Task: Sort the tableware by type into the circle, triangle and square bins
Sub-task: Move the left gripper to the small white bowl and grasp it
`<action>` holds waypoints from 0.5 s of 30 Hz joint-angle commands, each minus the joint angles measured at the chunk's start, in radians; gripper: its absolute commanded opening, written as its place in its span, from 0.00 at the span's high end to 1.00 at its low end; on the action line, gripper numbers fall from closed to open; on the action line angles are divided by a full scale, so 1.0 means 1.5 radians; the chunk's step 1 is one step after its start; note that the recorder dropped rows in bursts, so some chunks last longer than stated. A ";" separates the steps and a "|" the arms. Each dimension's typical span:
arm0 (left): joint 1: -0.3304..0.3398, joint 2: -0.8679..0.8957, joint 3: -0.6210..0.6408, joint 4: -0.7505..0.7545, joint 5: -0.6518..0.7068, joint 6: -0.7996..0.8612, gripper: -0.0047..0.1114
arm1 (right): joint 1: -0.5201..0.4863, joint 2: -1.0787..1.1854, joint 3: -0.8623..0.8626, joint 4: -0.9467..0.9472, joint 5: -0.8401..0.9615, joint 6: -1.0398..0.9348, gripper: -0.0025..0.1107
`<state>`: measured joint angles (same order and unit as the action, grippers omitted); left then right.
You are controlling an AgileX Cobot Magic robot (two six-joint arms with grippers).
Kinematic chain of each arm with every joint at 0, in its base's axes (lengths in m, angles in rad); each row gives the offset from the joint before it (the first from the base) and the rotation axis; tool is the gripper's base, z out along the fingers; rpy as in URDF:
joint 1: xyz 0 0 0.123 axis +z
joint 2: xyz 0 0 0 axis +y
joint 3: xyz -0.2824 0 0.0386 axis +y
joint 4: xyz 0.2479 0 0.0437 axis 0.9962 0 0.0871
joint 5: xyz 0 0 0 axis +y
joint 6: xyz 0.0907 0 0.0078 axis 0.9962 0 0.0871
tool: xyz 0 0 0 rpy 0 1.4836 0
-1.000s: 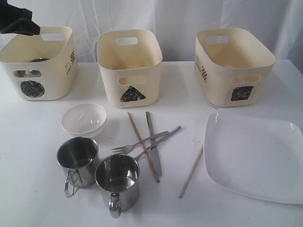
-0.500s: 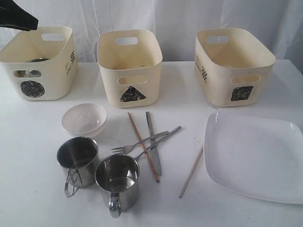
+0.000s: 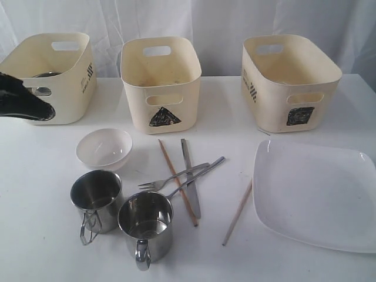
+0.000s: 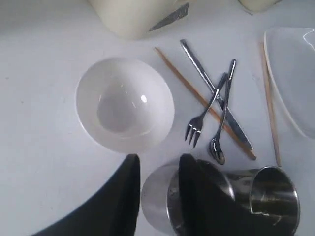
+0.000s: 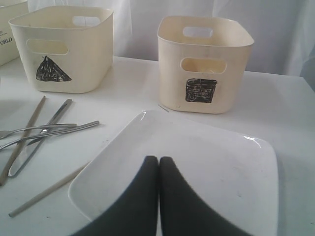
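My left gripper [image 3: 44,111] hangs open and empty in front of the circle bin [image 3: 64,64], covering its mark; a steel bowl [image 3: 47,74] lies inside. Seen from the left wrist, its tips [image 4: 160,164] frame one steel mug [image 4: 156,201] far below, next to the second mug [image 4: 273,196] and the white bowl [image 4: 123,103]. Fork [image 3: 170,177], spoon [image 3: 202,170], knife [image 3: 189,164] and a chopstick [image 3: 170,167] lie crossed mid-table; another chopstick [image 3: 238,212] lies beside the square plate [image 3: 317,194]. My right gripper [image 5: 158,160] is shut above the plate [image 5: 211,167].
The triangle bin [image 3: 161,82] stands at the back centre and the square bin [image 3: 288,79] at the back right. White curtains hang behind the bins. Both mugs [image 3: 97,197] [image 3: 147,223] stand near the table's front edge, handles toward the front.
My left gripper has come down from above the circle bin's back corner to in front of that bin. Nothing on the table has moved.
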<state>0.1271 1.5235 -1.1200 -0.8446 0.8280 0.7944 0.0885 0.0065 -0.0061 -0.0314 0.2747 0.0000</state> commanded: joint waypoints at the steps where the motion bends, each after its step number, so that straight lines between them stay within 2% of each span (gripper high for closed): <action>1: -0.021 0.003 0.029 -0.025 -0.080 0.026 0.49 | 0.001 -0.004 0.004 0.001 -0.009 -0.004 0.98; 2: -0.043 0.017 0.029 -0.031 -0.117 0.023 0.38 | 0.001 -0.004 0.004 0.001 -0.009 -0.004 0.98; 3: -0.059 0.026 0.029 -0.032 -0.137 0.019 0.35 | 0.001 -0.004 0.004 0.001 -0.009 -0.004 0.98; 4: -0.096 0.045 0.029 -0.034 -0.176 0.019 0.35 | 0.001 -0.004 0.004 0.001 -0.009 -0.004 0.98; 7: -0.159 0.105 0.029 -0.010 -0.264 0.015 0.36 | 0.001 -0.004 0.004 0.001 -0.009 -0.004 0.98; 11: -0.165 0.169 0.029 -0.008 -0.296 0.011 0.36 | 0.001 -0.004 0.004 0.001 -0.009 -0.004 0.98; 15: -0.165 0.180 0.028 0.016 -0.326 0.011 0.36 | 0.001 -0.004 0.004 0.001 -0.009 -0.004 0.98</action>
<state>-0.1152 1.7956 -1.0797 -0.8355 0.3442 0.8169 0.0885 0.0065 -0.0061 -0.0314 0.2747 0.0000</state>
